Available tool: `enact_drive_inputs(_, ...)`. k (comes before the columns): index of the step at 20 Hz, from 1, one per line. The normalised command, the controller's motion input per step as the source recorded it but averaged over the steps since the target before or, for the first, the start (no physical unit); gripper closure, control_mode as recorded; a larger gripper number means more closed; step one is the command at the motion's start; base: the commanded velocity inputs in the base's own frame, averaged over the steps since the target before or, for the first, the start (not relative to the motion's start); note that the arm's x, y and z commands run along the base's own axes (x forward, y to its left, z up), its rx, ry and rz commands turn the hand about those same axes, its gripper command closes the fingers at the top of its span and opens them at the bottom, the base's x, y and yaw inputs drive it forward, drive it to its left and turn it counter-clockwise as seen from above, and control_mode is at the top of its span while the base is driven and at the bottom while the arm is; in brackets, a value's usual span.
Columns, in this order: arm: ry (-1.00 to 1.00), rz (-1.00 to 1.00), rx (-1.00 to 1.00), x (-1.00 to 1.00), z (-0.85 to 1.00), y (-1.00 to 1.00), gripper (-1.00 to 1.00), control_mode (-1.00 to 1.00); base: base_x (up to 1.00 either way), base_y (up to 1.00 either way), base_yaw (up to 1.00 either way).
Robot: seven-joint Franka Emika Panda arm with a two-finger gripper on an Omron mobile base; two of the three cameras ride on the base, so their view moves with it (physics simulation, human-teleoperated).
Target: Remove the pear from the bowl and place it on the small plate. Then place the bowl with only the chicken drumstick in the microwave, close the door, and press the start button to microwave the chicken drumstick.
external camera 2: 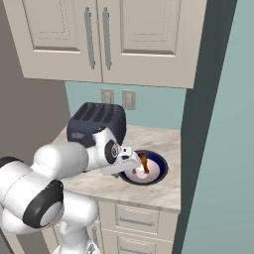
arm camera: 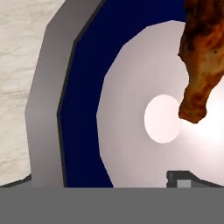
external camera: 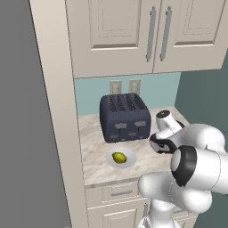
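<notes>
The gripper (external camera 2: 133,166) straddles the bowl's rim, jaws spread wide. The chicken drumstick (arm camera: 201,61) lies just beyond them, untouched.

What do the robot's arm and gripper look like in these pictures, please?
The arm is made of glossy white, rounded segments with black bands at the joints. The gripper has a white body with a dark round detail on its side, and a small dark-grey fingertip. No cables or lettering are visible.

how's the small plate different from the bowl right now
The small pale grey shallow plate is flat and carries the yellow-green pear; the round bowl, grey outside and dark blue with a white bottom inside, is deeper and holds the reddish-brown chicken drumstick. Both are round and sit on the marble counter.
</notes>
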Motion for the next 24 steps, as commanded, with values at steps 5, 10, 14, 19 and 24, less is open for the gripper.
enact_drive_inputs(5, 0.00, 0.00, 0.00, 0.01, -0.06, -0.19, 1.00, -1.00, 0.00, 0.00, 0.00)
enact_drive_inputs(10, 0.00, 0.00, 0.00, 0.00, 0.00, -0.08, 1.00, -1.00, 0.00, 0.00, 0.00)
enact_drive_inputs(14, -0.03, 0.00, 0.00, -0.06, 0.04, 0.00, 1.00, -1.00, 0.00, 0.00, 0.00)
enact_drive_inputs(19, -0.10, 0.01, 0.00, -0.21, 0.27, 0.00, 1.00, -1.00, 0.00, 0.00, 0.00)
enact_drive_inputs(24, -0.07, 0.01, 0.00, -0.18, 0.38, 0.09, 1.00, -1.00, 0.00, 0.00, 0.00)
